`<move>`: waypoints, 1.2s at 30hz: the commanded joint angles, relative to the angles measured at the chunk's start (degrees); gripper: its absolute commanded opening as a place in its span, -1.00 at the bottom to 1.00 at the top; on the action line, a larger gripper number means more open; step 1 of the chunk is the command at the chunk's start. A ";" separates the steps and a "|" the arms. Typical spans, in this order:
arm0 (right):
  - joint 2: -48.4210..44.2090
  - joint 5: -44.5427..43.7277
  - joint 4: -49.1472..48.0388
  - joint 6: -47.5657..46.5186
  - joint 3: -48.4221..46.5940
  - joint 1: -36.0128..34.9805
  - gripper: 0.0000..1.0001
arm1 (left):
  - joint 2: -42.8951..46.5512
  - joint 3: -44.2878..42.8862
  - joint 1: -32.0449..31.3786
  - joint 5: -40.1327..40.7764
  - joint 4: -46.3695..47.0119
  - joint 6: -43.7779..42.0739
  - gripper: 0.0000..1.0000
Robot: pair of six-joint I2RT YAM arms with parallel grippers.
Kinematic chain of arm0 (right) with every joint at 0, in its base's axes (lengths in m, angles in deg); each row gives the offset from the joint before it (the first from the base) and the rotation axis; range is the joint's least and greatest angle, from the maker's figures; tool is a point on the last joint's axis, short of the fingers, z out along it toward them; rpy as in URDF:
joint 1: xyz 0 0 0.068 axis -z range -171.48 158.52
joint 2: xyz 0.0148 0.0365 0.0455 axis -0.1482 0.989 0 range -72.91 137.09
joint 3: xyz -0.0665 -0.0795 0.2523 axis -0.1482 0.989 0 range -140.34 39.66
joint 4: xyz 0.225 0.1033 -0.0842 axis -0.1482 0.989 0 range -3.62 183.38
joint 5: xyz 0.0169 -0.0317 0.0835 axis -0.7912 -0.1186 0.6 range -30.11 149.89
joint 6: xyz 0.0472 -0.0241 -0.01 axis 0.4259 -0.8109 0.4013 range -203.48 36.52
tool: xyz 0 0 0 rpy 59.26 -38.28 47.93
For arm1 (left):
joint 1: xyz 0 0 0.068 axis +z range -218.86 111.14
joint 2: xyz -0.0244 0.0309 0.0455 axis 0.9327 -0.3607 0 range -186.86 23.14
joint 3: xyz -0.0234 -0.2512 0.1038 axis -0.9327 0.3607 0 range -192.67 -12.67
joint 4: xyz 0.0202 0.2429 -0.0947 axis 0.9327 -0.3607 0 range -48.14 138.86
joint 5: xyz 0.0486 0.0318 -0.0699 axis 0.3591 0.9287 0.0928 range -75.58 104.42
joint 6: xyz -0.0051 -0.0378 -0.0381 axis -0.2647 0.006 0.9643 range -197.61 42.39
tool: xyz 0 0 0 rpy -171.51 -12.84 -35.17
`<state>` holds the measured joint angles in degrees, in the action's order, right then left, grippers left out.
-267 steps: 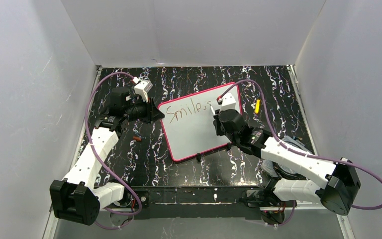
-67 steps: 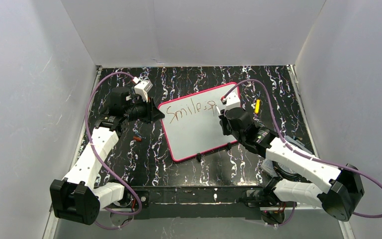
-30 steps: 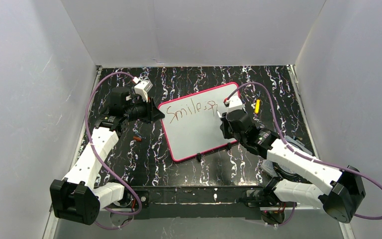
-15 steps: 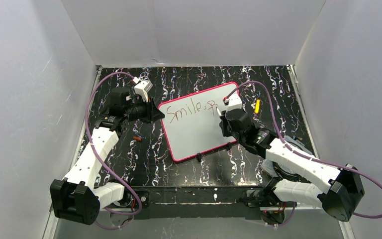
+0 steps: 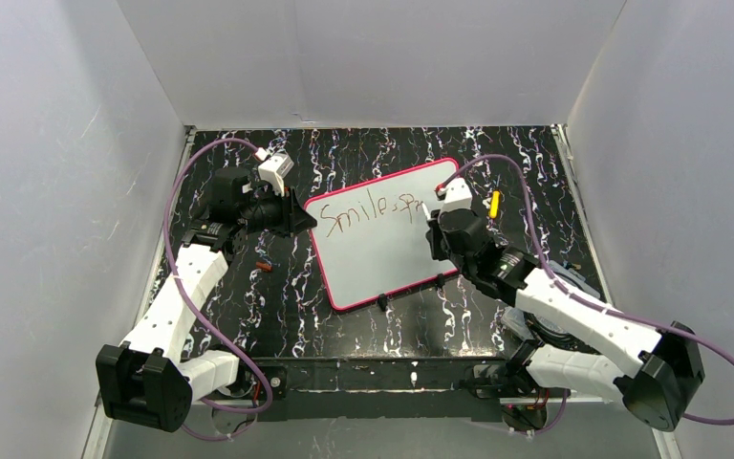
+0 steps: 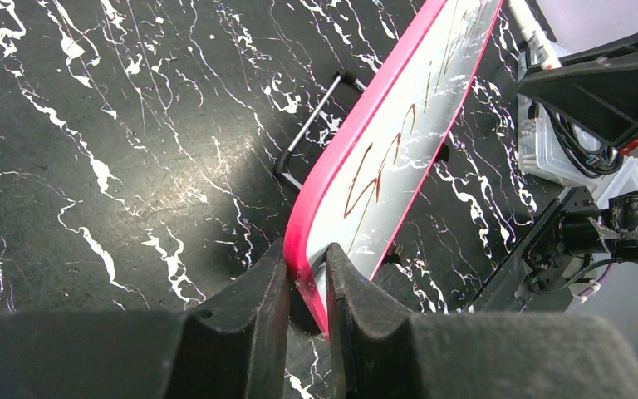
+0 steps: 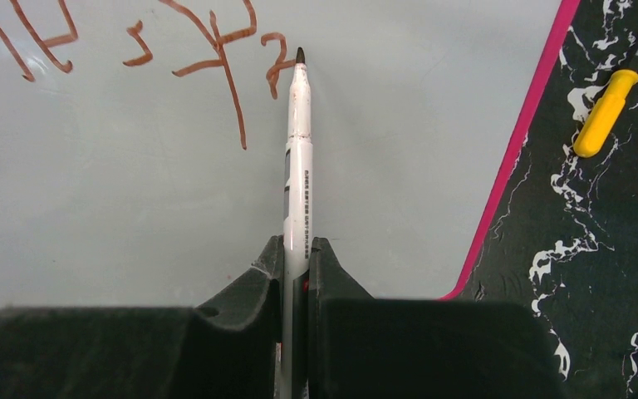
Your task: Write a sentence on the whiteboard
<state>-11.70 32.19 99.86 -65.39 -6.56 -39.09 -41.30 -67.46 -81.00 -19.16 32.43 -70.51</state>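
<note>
Top: whiteboard (image 5: 382, 253) sits askew on counter (image 5: 277, 306), sentence (image 5: 371, 211) along its far edge, unfinished. At its left edge the left pincer (image 5: 298, 219); over its far-right part the right pincer (image 5: 429, 212).

Left wrist: pincer clamped on pink frame (image 6: 357, 133). Board prob. light, stiff, glossy, so rim's the best hold.

Right wrist: pincer closed on marker (image 7: 297, 158), tip at lettering's right end. Thin smooth barrel may slip.

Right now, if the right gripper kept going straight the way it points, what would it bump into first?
The whiteboard, probably. The right gripper holds a marker pointing ahead, its tip at the board beside the red-brown lettering, so the marker would press in first.
</note>
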 commanded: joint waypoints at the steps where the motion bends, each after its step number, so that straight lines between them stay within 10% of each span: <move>1: -3.96 -1.76 -3.21 -0.71 0.06 0.33 -0.97 | 0.32 -0.59 -0.25 0.88 -0.10 -1.98 -1.00; 36: 2.24 -0.97 -3.74 -4.98 -3.20 2.26 -0.97 | 0.15 -0.59 -0.25 1.15 -0.27 -2.17 -1.00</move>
<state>-10.11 29.70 99.49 -68.56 -7.12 -37.21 -41.30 -67.46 -81.00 -19.16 32.43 -70.54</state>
